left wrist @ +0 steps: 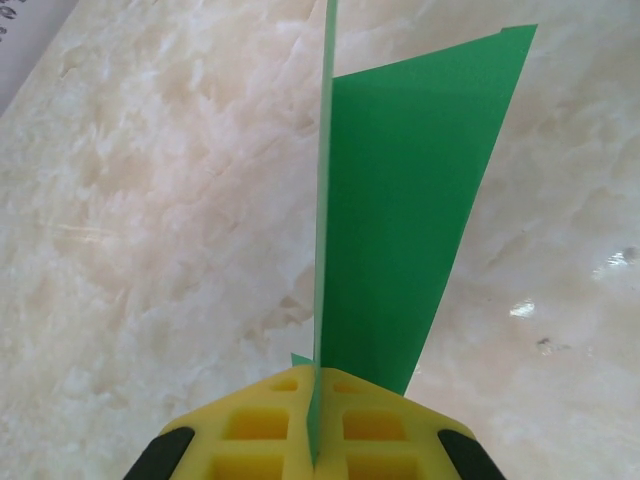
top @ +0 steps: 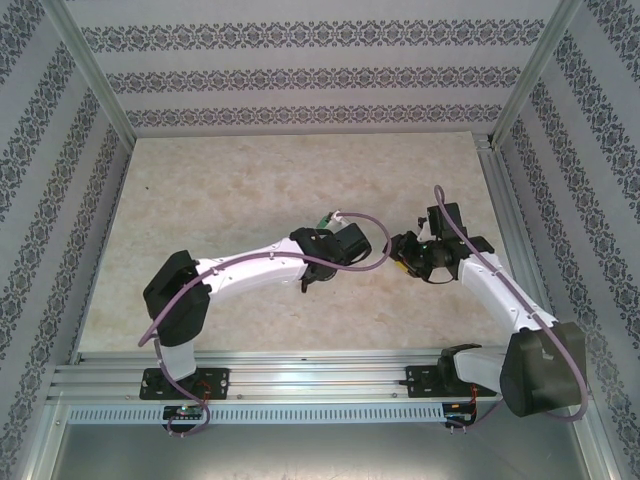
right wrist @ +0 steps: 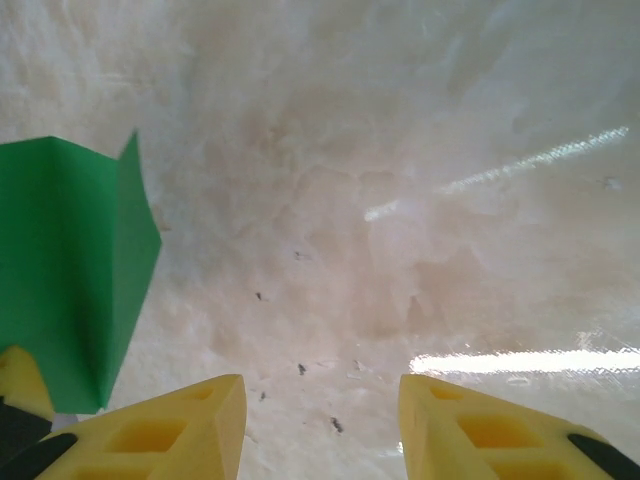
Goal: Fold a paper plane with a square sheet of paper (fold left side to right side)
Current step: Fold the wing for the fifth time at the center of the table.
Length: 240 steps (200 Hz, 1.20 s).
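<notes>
Tightly in L gripper [left wrist: 316, 405]: folded green paper [left wrist: 400, 200].

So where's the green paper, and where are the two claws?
green paper [left wrist: 400, 200], left wrist view, on its broad flap.
left gripper [left wrist: 317, 385], left wrist view, between its yellow fingertips pinching the paper.
right gripper [right wrist: 320, 385], right wrist view, gap between its open fingertips.

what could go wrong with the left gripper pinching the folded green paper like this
The left gripper pinches the green paper at one end only, and its layers splay apart, so the fold may spring open or skew.
The right gripper is open with the paper off to its side; reaching in could bump it out of line.
</notes>
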Available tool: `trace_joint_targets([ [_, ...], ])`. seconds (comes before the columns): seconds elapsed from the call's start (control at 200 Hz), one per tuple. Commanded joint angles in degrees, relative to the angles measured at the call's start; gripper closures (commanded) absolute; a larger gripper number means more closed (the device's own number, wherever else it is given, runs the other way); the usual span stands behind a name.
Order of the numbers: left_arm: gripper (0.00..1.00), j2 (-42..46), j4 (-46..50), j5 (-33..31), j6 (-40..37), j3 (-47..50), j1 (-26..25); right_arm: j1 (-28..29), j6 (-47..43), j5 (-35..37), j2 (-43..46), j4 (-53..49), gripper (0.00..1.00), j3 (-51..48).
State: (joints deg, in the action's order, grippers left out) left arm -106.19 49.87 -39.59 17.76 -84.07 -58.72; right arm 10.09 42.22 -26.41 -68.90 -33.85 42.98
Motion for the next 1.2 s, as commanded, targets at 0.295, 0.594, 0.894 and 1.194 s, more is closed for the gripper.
trace_joint_targets([
  [0.295, 1.00, -7.1, -5.6, 16.2, 3.3, -1.1, -2.3, -0.1, 2.2, -5.4, -4.3, 14.2, 0.65, -5.0],
  [0.594, 1.00, -5.4, -13.4, 26.5, 7.1, 3.7, -0.1, 1.8, 9.1, -8.1, -9.7, 26.2, 0.75, -6.9],
  [0.894, 1.00, 2.2, -21.9, 34.6, 11.7, 13.2, 6.1, 4.3, 13.1, -5.9, -15.4, 34.3, 0.76, -6.3],
  [1.194, 1.00, 3.4, -31.9, 44.7, 14.2, 18.8, 9.7, 8.1, 16.3, -6.3, -21.2, 41.0, 0.85, -4.6],
])
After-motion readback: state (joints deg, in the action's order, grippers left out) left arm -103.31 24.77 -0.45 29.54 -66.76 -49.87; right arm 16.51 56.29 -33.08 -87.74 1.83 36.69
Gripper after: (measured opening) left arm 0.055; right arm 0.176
